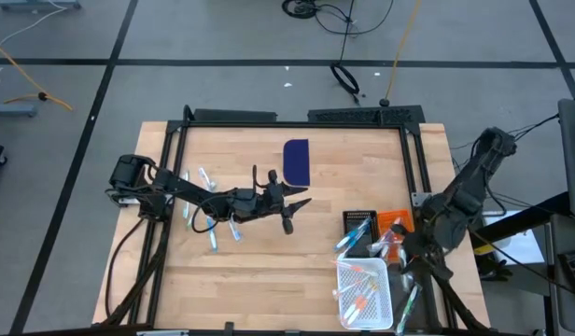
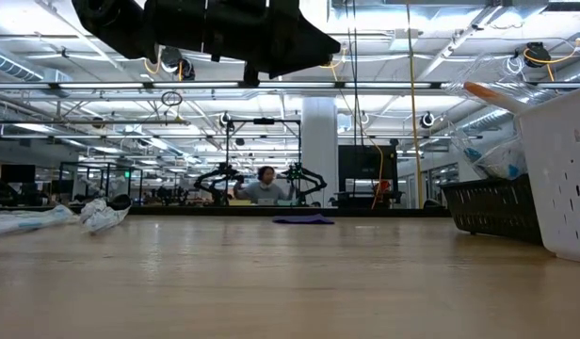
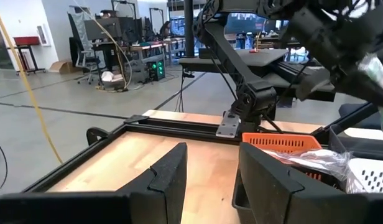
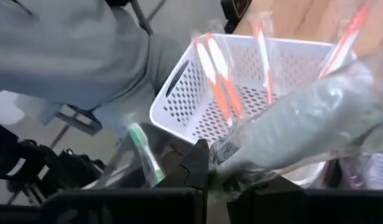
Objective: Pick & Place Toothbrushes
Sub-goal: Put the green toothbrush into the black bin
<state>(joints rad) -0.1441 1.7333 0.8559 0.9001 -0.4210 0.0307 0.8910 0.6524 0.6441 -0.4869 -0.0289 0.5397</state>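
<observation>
Loose toothbrushes (image 1: 209,227) lie on the left part of the table (image 1: 269,280); others already fill the white basket (image 1: 364,294) at the right front, beside a black basket (image 1: 359,224) and an orange basket (image 1: 393,221). The left gripper (image 1: 297,207) hangs above mid-table, fingers apart and empty. The right gripper (image 4: 207,177), fingers closed on a wrapped grey-white toothbrush (image 4: 145,152), sits beside the white basket. Judged step: delivery; next, release over the basket.
</observation>
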